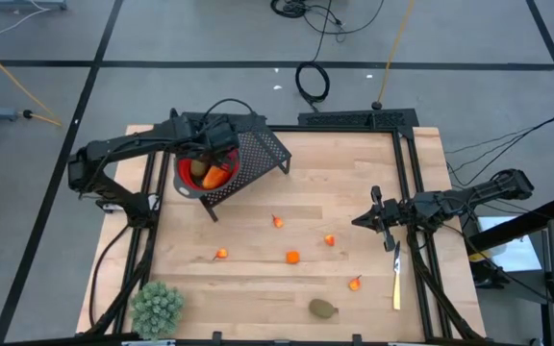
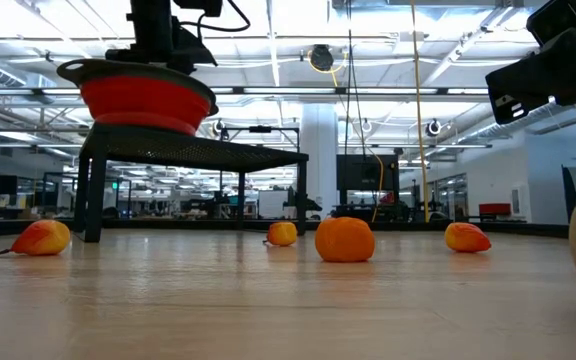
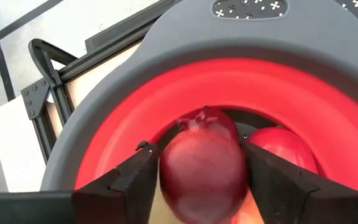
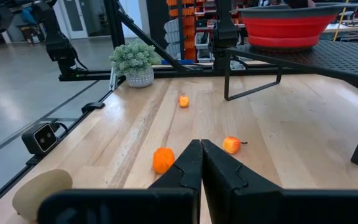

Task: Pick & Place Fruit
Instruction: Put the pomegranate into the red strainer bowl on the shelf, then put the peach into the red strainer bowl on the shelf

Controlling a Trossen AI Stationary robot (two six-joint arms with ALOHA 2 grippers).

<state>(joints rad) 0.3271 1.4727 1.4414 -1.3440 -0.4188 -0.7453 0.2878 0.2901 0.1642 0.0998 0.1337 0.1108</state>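
My left gripper [image 3: 194,146] hangs over the red bowl [image 3: 129,118] and is opening around a dark red ball [image 3: 201,168]. The bowl [image 1: 188,178] sits on a black mesh stand [image 1: 258,154] and holds more fruit [image 3: 284,149], red and orange. My right gripper [image 4: 201,155] is shut and empty above the table's right side [image 1: 371,219]. Small orange and red pieces [image 1: 292,257] [image 1: 277,222] [image 1: 329,240] [image 1: 221,255] [image 1: 355,283] lie loose on the wood. A brownish-green oval [image 1: 323,308] rests near the near edge. My left gripper has the dark red ball between its two fingers, one finger [image 3: 138,177] on each side of its round body [image 3: 166,168]. The fingers come from above, pointing down into the bowl. The ball's crown end [image 3: 201,117] faces away from the wrist. Whether the ball rests on fruit beneath is hidden.
A pale green spiky plant [image 1: 157,306] stands at the near left corner. A yellow-handled knife [image 1: 396,274] lies by the right rail. The stand's legs [image 2: 93,190] reach down to the table. Black frame rails [image 1: 407,173] run along the left, right and far edges.
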